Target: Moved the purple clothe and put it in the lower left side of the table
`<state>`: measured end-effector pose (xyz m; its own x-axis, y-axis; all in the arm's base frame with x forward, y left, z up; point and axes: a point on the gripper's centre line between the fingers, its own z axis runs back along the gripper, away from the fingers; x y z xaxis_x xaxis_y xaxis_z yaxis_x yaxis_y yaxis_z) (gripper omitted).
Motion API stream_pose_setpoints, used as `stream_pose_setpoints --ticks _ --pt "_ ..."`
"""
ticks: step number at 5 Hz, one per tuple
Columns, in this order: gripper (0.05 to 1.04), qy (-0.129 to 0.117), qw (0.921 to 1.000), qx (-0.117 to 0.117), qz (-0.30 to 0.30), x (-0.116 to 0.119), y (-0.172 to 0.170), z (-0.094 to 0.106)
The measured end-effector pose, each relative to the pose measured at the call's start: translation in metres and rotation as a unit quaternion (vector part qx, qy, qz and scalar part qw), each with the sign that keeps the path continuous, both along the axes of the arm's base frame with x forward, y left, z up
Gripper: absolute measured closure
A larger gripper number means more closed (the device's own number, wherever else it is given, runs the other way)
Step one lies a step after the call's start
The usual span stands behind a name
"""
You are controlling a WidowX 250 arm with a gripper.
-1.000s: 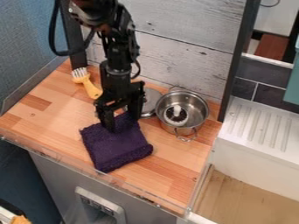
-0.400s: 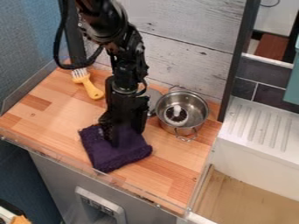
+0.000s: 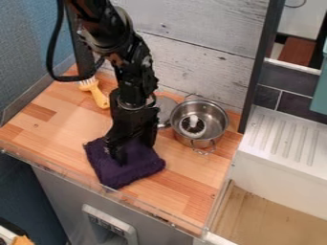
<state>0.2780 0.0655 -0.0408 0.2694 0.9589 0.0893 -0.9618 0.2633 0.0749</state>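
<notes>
The black gripper [image 3: 135, 154] hangs down over the upper part of the purple cloth [image 3: 132, 168], its lower end against the fabric. Folded into a rough square, the cloth lies on the wooden table [image 3: 180, 189] near its front edge, left of the middle. The arm covers the cloth's upper edge. Whether the gripper holds any fabric cannot be seen.
A metal pot [image 3: 216, 128] with a round item inside stands to the right of the gripper, a lid [image 3: 166, 108] behind it. The yellow brush [image 3: 98, 97] lies at the back left. A clear rim [image 3: 91, 184] runs along the front edge.
The gripper has come lower and toward the front, down onto the cloth. The cloth has shifted very slightly to the left.
</notes>
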Motion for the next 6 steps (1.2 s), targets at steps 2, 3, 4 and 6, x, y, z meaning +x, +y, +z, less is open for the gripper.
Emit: stream_pose_setpoints --ticks 2,3,4,6 --pt "0.082 0.005 0.9989 0.023 0.04 -0.005 0.021 -0.001" --pt "0.082 0.013 0.9978 0.04 0.05 0.001 0.037 -0.003" --pt "0.082 0.012 0.9964 0.046 0.071 0.003 0.056 -0.004" --pt "0.082 0.02 0.9922 0.053 0.111 0.003 0.089 -0.008"
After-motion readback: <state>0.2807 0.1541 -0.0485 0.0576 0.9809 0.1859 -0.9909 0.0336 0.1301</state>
